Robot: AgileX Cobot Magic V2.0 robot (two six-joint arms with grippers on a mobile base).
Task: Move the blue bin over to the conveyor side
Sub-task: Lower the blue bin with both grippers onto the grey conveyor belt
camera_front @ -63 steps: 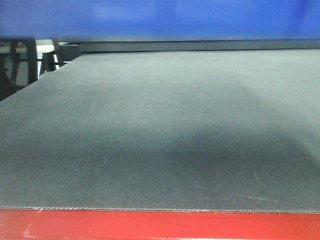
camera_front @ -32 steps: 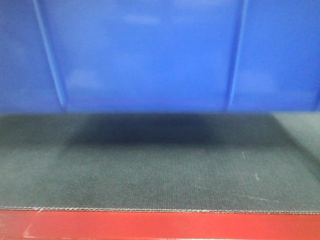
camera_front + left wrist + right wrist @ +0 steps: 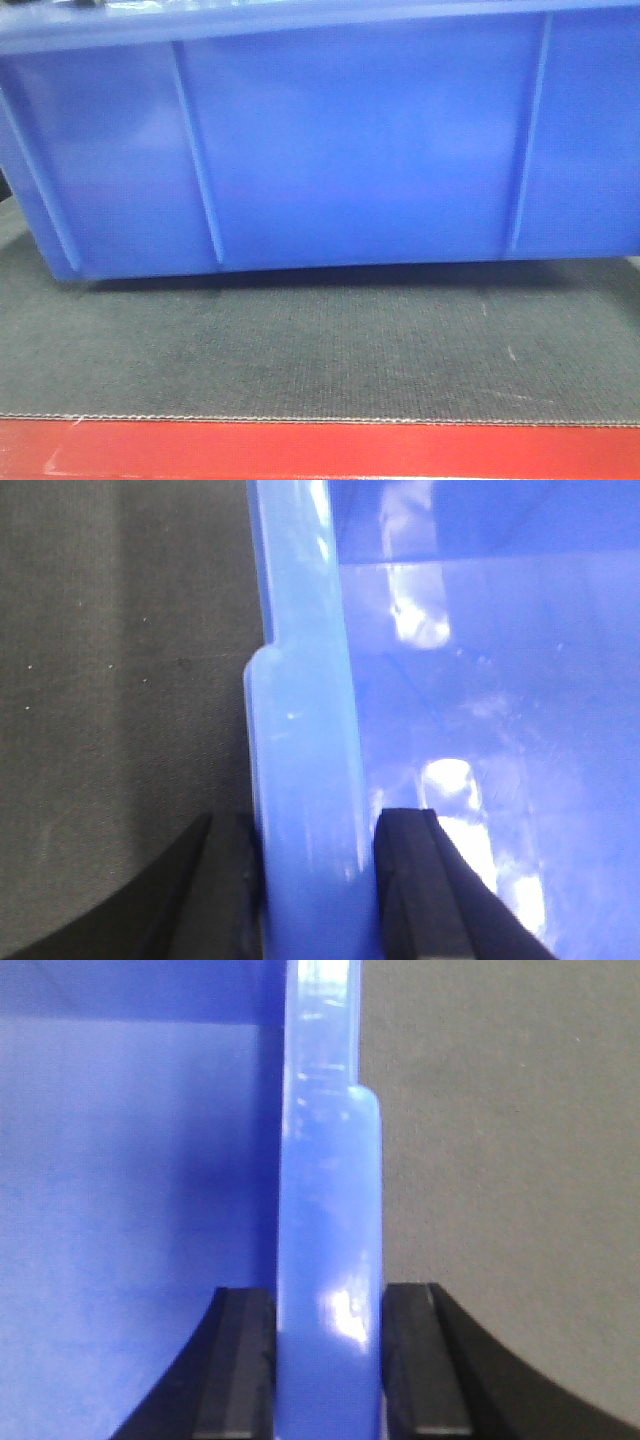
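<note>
The left claw (image 3: pixel 315 875) and right claw (image 3: pixel 325 1360) pinch the rim of a big blue plastic bin (image 3: pixel 360 150). A dark woven belt (image 3: pixel 320 360) lies under it.

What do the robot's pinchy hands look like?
Both are black. The left gripper and the right gripper each have two matte fingers with flat, blocky tips and outer edges that curve outward toward the base. A thin groove runs down each right fingertip. No cables or markings show; the arms themselves are out of view.
</note>
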